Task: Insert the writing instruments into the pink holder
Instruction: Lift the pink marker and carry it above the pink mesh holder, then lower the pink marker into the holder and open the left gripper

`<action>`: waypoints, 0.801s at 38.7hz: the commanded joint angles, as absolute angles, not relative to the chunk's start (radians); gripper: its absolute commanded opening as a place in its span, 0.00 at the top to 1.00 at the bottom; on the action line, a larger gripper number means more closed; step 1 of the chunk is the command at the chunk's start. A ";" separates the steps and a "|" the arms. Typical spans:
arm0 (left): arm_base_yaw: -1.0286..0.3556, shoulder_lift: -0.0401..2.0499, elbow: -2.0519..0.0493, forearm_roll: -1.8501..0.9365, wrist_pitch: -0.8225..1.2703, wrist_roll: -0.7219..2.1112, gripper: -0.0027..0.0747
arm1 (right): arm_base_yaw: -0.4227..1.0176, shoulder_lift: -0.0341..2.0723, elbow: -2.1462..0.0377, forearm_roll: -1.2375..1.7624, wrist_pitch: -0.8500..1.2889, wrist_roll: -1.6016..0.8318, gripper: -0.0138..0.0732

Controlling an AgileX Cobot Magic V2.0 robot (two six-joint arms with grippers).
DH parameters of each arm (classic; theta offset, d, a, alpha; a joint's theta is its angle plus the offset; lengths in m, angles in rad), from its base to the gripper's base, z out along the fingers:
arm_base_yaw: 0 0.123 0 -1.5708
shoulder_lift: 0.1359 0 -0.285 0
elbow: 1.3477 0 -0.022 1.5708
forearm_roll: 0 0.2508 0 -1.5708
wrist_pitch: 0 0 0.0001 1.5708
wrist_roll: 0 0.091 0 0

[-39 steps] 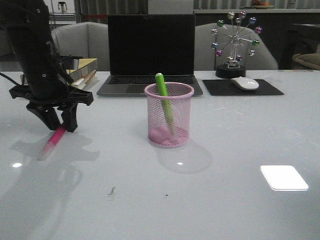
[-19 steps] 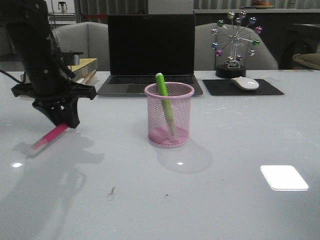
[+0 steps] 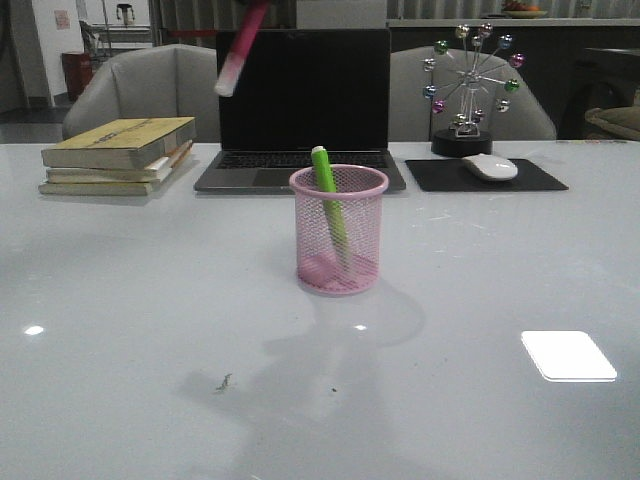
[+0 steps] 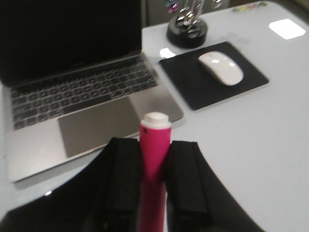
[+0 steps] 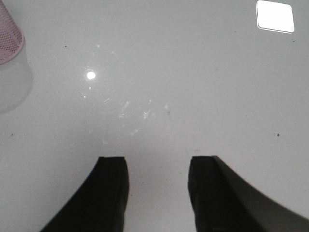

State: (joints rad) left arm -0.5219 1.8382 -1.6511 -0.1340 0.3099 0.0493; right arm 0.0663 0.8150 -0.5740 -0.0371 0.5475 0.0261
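The pink wire-mesh holder (image 3: 338, 229) stands mid-table with the green highlighter (image 3: 328, 200) leaning inside it, its tip poking above the rim. The magenta highlighter (image 3: 240, 48) hangs tilted at the top of the front view, pale cap downward, in front of the upper left of the laptop's screen. In the left wrist view my left gripper (image 4: 154, 145) is shut on that magenta highlighter (image 4: 155, 145), the cap sticking out past the fingertips. My right gripper (image 5: 158, 166) is open over bare table, with an edge of the holder (image 5: 9, 36) in a corner of its view. Neither gripper itself shows in the front view.
A laptop (image 3: 300, 105) stands open behind the holder. A stack of books (image 3: 118, 155) lies at the back left. A mouse (image 3: 489, 166) on a black pad and a ball-wheel ornament (image 3: 468, 90) sit at the back right.
The left arm has lifted the magenta highlighter off the table at the left and carried it up and rightward, to the top of the front view. The books are now uncovered.
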 commanded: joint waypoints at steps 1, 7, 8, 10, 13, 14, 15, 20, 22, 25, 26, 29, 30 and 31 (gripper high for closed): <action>-0.581 1.779 -1.642 -0.153 0.093 0.050 0.85 | 0.061 0.803 -0.604 -0.051 0.488 0.023 0.36; -0.658 1.777 -1.498 -0.218 -0.213 0.050 0.85 | 0.061 0.803 -0.604 -0.051 0.488 0.023 0.36; -0.669 1.777 -1.475 -0.222 -0.267 0.050 0.85 | 0.061 0.803 -0.604 -0.051 0.488 0.023 0.36; -0.688 1.777 -1.412 -0.232 -0.369 0.048 0.85 | 0.061 0.803 -0.604 -0.051 0.488 0.023 0.36; -0.704 1.780 -1.338 -0.237 -0.483 0.043 0.85 | 0.061 0.803 -0.604 -0.051 0.488 0.023 0.36; -0.707 1.787 -1.311 -0.237 -0.516 0.041 0.85 | 0.061 0.803 -0.604 -0.051 0.488 0.023 0.36; -0.712 1.791 -1.293 -0.237 -0.557 0.041 0.85 | 0.061 0.803 -0.604 -0.051 0.488 0.023 0.36; -0.714 1.829 -1.211 -0.237 -0.648 0.039 0.85 | 0.061 0.803 -0.604 -0.051 0.488 0.023 0.36; -0.714 1.842 -1.204 -0.237 -0.646 0.037 0.85 | 0.061 0.803 -0.604 -0.051 0.488 0.023 0.36; -0.716 1.862 -1.200 -0.235 -0.648 0.036 0.85 | 0.061 0.803 -0.604 -0.051 0.487 0.023 0.36; -0.716 1.867 -1.200 -0.235 -0.653 0.036 0.85 | 0.061 0.803 -0.604 -0.051 0.487 0.023 0.36; -0.716 1.881 -1.200 -0.235 -0.672 0.036 0.85 | 0.061 0.803 -0.604 -0.051 0.487 0.023 0.36; -0.716 1.884 -1.200 -0.232 -0.673 0.036 0.84 | 0.061 0.803 -0.604 -0.051 0.487 0.023 0.36; -0.716 1.888 -1.200 -0.232 -0.673 0.036 0.84 | 0.061 0.803 -0.604 -0.051 0.487 0.023 0.36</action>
